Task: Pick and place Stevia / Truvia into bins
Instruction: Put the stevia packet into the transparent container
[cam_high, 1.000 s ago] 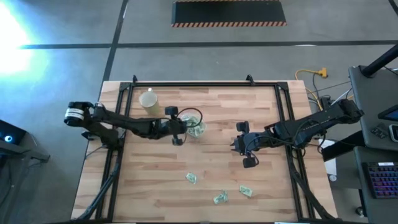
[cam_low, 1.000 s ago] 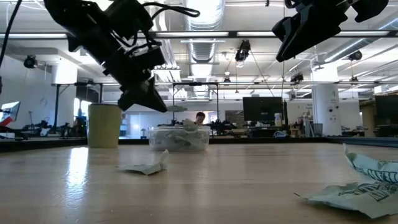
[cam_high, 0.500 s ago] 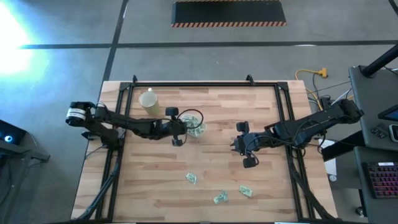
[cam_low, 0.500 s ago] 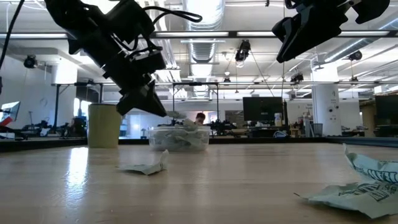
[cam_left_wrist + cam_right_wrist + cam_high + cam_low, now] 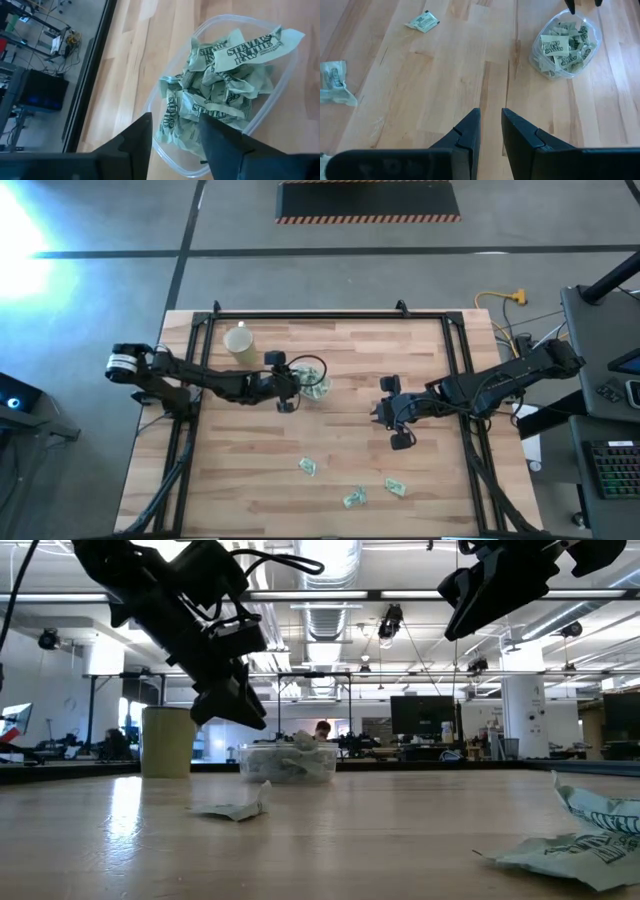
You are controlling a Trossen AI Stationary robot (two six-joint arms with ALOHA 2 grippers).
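The clear tub stands on the wooden table left of centre, full of crumpled green-and-white sachets. My left gripper hangs over the tub's left rim, open, with nothing between its fingers; it slants down toward the tub. Three loose sachets lie flat on the table toward its near edge. My right gripper waits right of centre, above the table, its fingers a little apart and holding nothing.
A pale yellow cup stands at the far left, just behind the left arm. A black metal frame runs along the table's far and side edges. Bare wood lies between the tub and the loose sachets.
My left gripper has opened partway. The tub, the loose sachets and my right arm have stayed where they were.
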